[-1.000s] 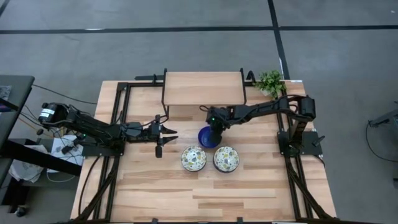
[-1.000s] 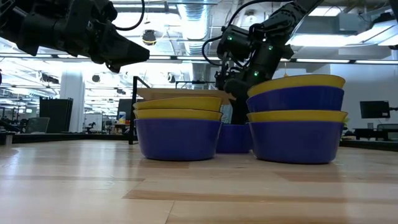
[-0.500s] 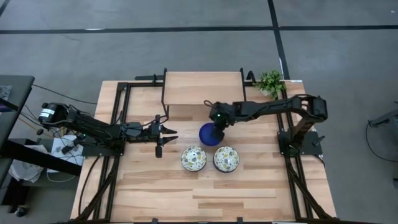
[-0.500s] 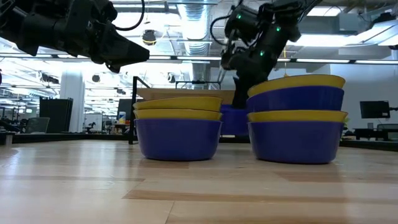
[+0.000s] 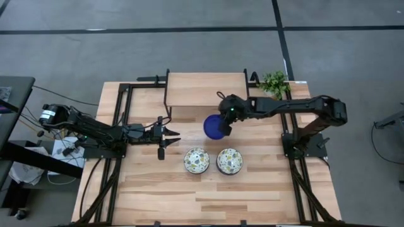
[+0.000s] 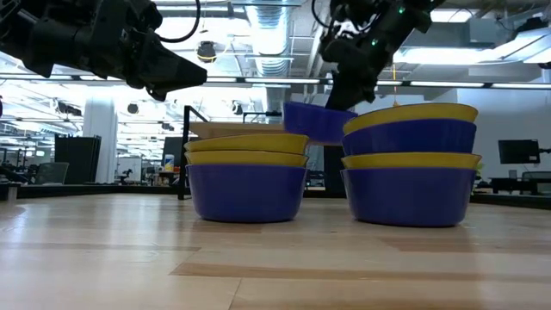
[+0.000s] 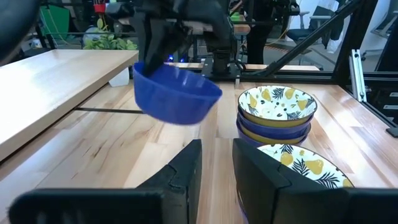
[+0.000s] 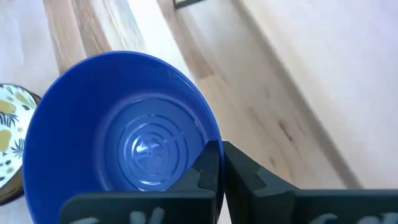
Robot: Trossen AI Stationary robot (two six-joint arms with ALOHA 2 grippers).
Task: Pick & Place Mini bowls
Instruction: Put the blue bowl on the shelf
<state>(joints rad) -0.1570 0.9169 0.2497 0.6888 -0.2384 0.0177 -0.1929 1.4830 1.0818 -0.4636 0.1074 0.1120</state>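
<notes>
A plain blue mini bowl [image 5: 213, 127] hangs above the table in front of the raised wooden shelf [image 5: 207, 90], with my right gripper [image 5: 223, 125] shut on it. Nearer the front, two stacks of blue bowls with yellow rims and leaf-patterned white insides [image 5: 196, 160] [image 5: 229, 161] stand on their bases on the table. The low view shows the blue bowl [image 6: 317, 122] up at the level of the stacks' tops. My left gripper [image 5: 176, 133] hovers level to the left of the bowls, open and holding nothing. My right gripper pinches the blue bowl's rim [image 8: 213, 138] on the side toward the table's right, one finger inside the bowl and one outside. The fingers slant down from the right. The bowl is lifted clear of the table and tips slightly, its mouth up.
A small green potted plant [image 5: 274, 82] stands at the far right corner. Black frame rails [image 5: 120, 107] run along both sides of the table. Bare wood lies in front of the two stacks.
My right gripper has risen and drawn toward the far edge, carrying the blue bowl. The bowl stood on the table behind the stacks and now hangs clear, level with their tops and slightly tipped.
</notes>
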